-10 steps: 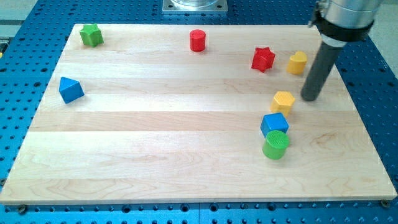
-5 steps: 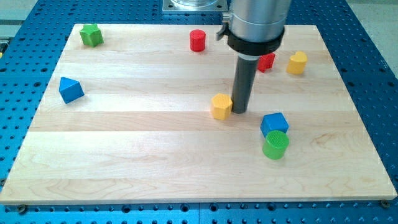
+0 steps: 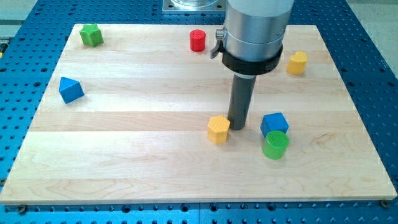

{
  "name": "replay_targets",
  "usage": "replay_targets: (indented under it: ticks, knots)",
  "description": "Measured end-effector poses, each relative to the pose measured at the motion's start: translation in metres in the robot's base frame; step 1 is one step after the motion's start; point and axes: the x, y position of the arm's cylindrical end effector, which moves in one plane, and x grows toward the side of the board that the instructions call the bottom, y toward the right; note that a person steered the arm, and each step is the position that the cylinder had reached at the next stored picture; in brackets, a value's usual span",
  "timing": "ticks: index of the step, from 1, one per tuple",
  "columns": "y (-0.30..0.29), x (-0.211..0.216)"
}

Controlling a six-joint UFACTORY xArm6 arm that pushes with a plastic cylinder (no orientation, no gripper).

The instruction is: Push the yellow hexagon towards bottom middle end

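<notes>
Looking near to far, I read no writing anywhere. On the pale wooden board [image 3: 124, 155] a ridged green cylinder [image 3: 275, 145] touches a blue block [image 3: 273, 123]. My tip [image 3: 236, 127], a plain dark rod holding nothing, presses the yellow hexagon [image 3: 218, 129] just below centre. Farther off sit a blue triangular block [image 3: 71, 89], 1 yellow block [image 3: 297, 63], red cylinder [image 3: 198, 40] and green star [image 3: 91, 35].

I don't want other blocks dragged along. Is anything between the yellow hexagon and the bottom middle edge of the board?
Nothing visible. The yellow hexagon has bare wood below it down to the board's bottom edge. My tip sits against its right side; the blue block and green cylinder lie off to the view's right.
</notes>
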Motion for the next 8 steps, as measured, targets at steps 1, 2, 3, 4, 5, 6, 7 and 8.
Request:
replay_targets:
  ticks: [1, 2, 3, 4, 5, 6, 7, 8]
  knots:
    - [-0.006, 0.008]
    - [-0.032, 0.012]
    - [-0.054, 0.016]
    - [-0.048, 0.022]
    - [-0.052, -0.013]
    - [-0.074, -0.031]
    - [-0.075, -0.017]
    - [-0.067, 0.023]
